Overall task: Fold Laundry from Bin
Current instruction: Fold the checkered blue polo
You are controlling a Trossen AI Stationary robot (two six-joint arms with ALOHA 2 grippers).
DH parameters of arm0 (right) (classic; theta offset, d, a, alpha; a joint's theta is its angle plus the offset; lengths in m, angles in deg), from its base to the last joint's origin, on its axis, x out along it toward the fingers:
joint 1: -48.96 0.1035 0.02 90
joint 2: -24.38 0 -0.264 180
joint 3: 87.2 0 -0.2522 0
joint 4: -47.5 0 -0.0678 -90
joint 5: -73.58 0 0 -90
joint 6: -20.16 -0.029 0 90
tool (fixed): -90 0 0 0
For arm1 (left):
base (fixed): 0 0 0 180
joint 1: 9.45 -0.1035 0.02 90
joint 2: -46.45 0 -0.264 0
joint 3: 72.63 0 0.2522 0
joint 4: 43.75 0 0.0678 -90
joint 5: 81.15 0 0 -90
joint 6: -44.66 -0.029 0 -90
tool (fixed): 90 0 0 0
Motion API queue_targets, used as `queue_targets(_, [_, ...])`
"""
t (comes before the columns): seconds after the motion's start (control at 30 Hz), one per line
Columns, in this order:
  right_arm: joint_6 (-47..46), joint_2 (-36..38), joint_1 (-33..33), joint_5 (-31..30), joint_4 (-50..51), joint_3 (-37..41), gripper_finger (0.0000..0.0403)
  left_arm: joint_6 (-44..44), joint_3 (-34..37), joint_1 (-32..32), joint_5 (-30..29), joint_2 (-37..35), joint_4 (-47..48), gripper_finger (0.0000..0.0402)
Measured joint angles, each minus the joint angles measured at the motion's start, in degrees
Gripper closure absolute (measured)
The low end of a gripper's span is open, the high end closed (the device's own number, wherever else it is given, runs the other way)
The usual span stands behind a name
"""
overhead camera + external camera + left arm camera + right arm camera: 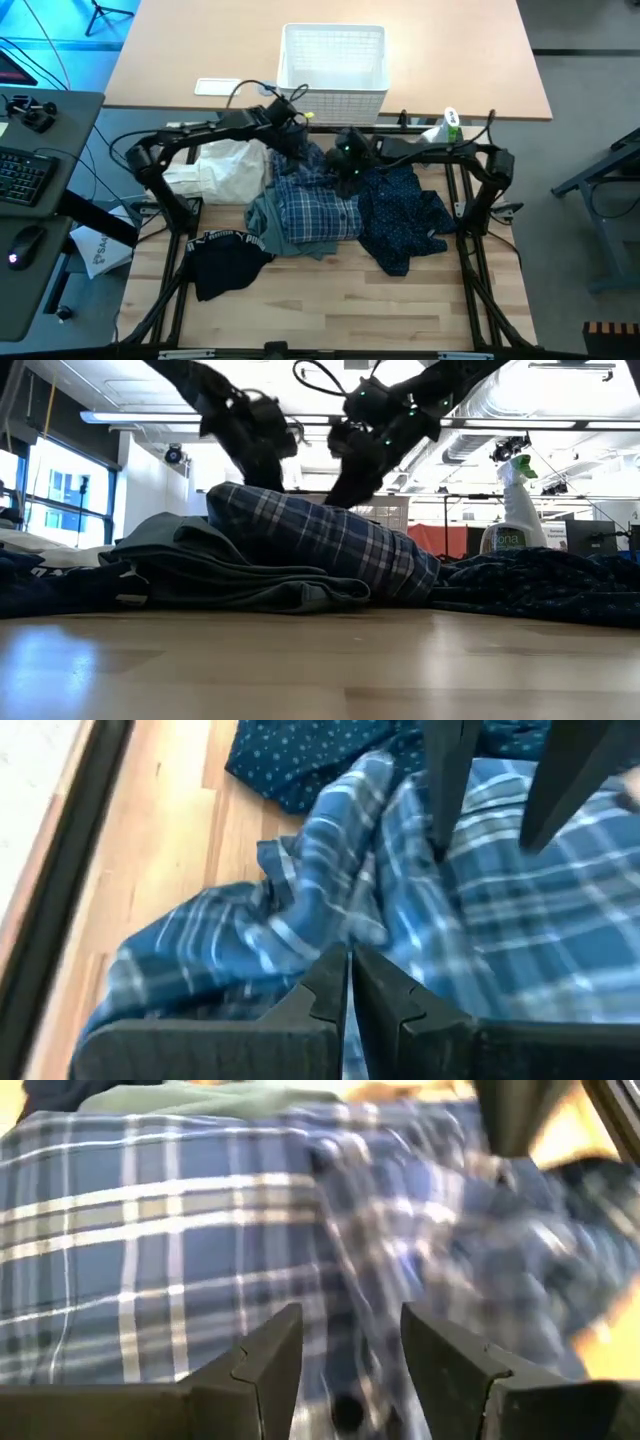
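Plaid shirt [300,920] lies limp and light before you; left gripper [348,982] fingers together, pinching a fold at most. Right gripper [350,1355] fingers stand apart above it; take an edge or collar, since bunched cloth will slip.

Bright ceiling strip lights [190,418] glare above the plaid shirt [320,545]; near bench [320,670] is unfocused; wrist views are motion-blurred.
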Motion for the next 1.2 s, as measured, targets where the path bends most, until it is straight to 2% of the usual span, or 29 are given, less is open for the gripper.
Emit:
queue_targets(0.07, [2.2, -1.6, 1.0, -1.7, -3.3, 0.0, 0.0237, 0.1, -0.1, 0.0, -1.5, -2.0, 2.6, 0.0395])
queue_targets(0.2, [4.5, -4.9, 2.1, -9.8, -8.4, 0.0, 0.0237, 0.8, -0.1, -0.1, -2.6, -5.5, 7.6, 0.0395])
queue_targets(0.27, [5.6, -6.4, 2.1, -9.8, -10.3, 0.0, 0.0238, 0.8, -0.1, -0.1, -2.7, -6.7, 9.7, 0.0395])
queue_targets(0.33, [7.3, -7.6, 2.1, -7.0, -11.2, 0.0, 0.0242, 0.8, -0.1, -0.1, -2.7, -7.5, 11.7, 0.0395])
queue_targets(0.43, [7.7, -8.3, 2.5, -6.0, -11.2, 0.0, 0.0278, 1.5, -0.1, -0.1, -4.2, -9.0, 14.1, 0.0395])
queue_targets(0.53, [3.5, -7.2, 2.7, -8.2, -12.3, 0.0, 0.0358, 2.8, -0.1, -0.1, -7.6, -11.2, 15.4, 0.0395])
queue_targets(0.6, [0.9, -5.9, 2.3, -10.1, -14.5, 0.0, 0.0390, 3.6, -0.1, -0.1, -9.1, -12.7, 15.8, 0.0395])
queue_targets(0.73, [-8.5, -2.4, 0.6, -16.4, -18.1, 0.0, 0.0390, 5.5, -0.1, -0.3, -9.3, -15.5, 15.4, 0.0395])
queue_targets(0.8, [-12.7, -1.2, -1.0, -21.5, -18.1, 0.0, 0.0399, 5.9, -0.1, -0.3, -9.3, -16.2, 15.3, 0.0395])
queue_targets(0.87, [-16.7, -0.8, -3.2, -26.8, -16.5, 0.0, 0.0398, 6.4, -0.1, -0.3, -9.3, -16.4, 15.1, 0.0395])
queue_targets(0.97, [-22.3, -1.7, -7.0, -31.4, -12.4, 0.0, 0.0397, 6.5, -0.1, -0.3, -9.3, -15.6, 14.5, 0.0395])
queue_targets(1.07, [-24.4, -4.3, -10.5, -31.3, -9.1, 0.0, 0.0401, 8.0, 0.0, -0.2, -9.2, -14.0, 13.2, 0.0395])
queue_targets(1.2, [-27.0, -8.5, -13.4, -28.1, -8.3, 0.0, 0.0393, 9.5, 0.0, 0.2, -8.7, -11.3, 12.5, 0.0395])
